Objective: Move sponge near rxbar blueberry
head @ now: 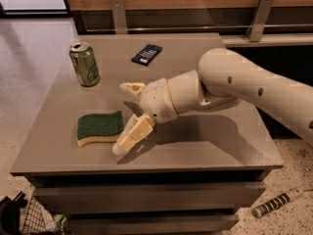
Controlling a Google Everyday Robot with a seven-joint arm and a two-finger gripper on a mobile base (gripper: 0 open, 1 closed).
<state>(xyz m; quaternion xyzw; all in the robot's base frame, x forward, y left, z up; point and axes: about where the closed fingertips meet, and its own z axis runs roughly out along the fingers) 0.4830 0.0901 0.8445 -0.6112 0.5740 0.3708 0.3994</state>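
Observation:
The sponge (100, 128), dark green on top with pale yellow foam below, lies flat at the front left of the grey table (205, 146). The rxbar blueberry (147, 54), a dark navy wrapper with white print, lies at the back middle of the table. My gripper (124, 116) hangs just right of the sponge, low over the table, open, with one cream finger (132, 87) behind and the other finger (131, 135) in front next to the sponge's right edge. It holds nothing.
A green soda can (84, 63) stands upright at the back left of the table. My white arm (254, 84) reaches in from the right over the table. A wire basket (29, 219) and a striped handle (276, 202) lie on the floor.

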